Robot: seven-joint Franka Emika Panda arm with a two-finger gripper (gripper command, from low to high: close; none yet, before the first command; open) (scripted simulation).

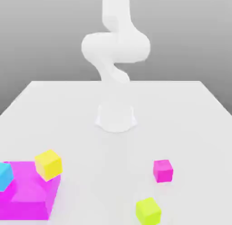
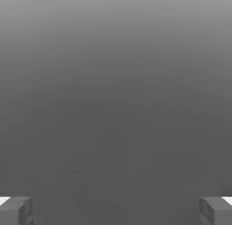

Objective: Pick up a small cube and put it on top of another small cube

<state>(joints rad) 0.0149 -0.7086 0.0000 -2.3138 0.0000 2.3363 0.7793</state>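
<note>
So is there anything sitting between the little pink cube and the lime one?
No. In the exterior view the table between the pink cube and the lime cube is bare.

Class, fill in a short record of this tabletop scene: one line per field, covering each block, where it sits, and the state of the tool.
lime cube: on the table, near the front, exterior view's right
small magenta cube: on the table, just behind the lime cube, apart from it
large magenta block: front, exterior view's left
yellow cube: resting on the block's back edge
cyan cube: on the block
tool: open, holding nothing
stacking: not yet done
</note>
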